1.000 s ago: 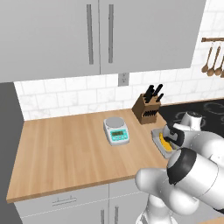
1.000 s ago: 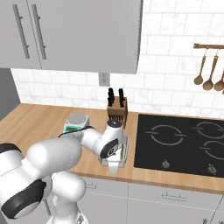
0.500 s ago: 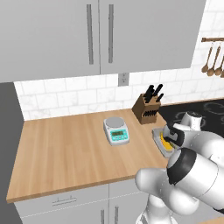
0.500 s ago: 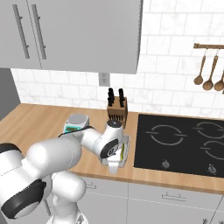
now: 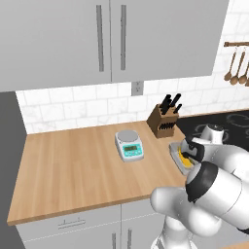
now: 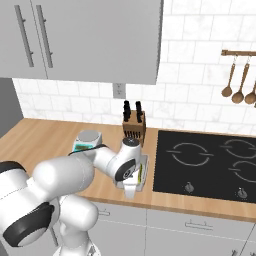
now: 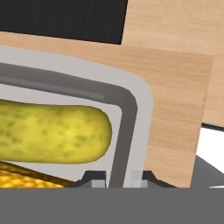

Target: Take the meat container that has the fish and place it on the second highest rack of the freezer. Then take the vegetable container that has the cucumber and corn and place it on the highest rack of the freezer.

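The gripper [image 7: 118, 177] sits low over the near end of the tray [image 7: 131, 113], its two fingertips nearly together with the tray's grey rim pinched between them, one tip inside the wall and one outside. So it has hold of the vegetable tray by its edge.

The tray rests on the wooden counter [image 5: 82, 165], right at the front, just beside the black cooktop [image 6: 210, 160] and in front of the knife block [image 5: 164, 118]. A small kitchen scale [image 5: 129, 144] stands apart to the left.

To do this step well, I would say the lift has to go straight up and slowly. A hold on one rim leaves the whole tray hanging off to one side, so it may tip and let the contents slide toward the far end. Keeping the hand level and avoiding sharp swings on the way to the freezer should matter most. The knife block is close behind, so backing away from it before turning seems wise.

The tray is a shallow, light grey rectangle with rounded corners and a raised lip. Inside lies a cucumber [image 7: 52, 133], yellow-green and mottled, its blunt end close to the rim, and beside it a strip of yellow corn [image 7: 26, 177], seen at the edge of the hand view.
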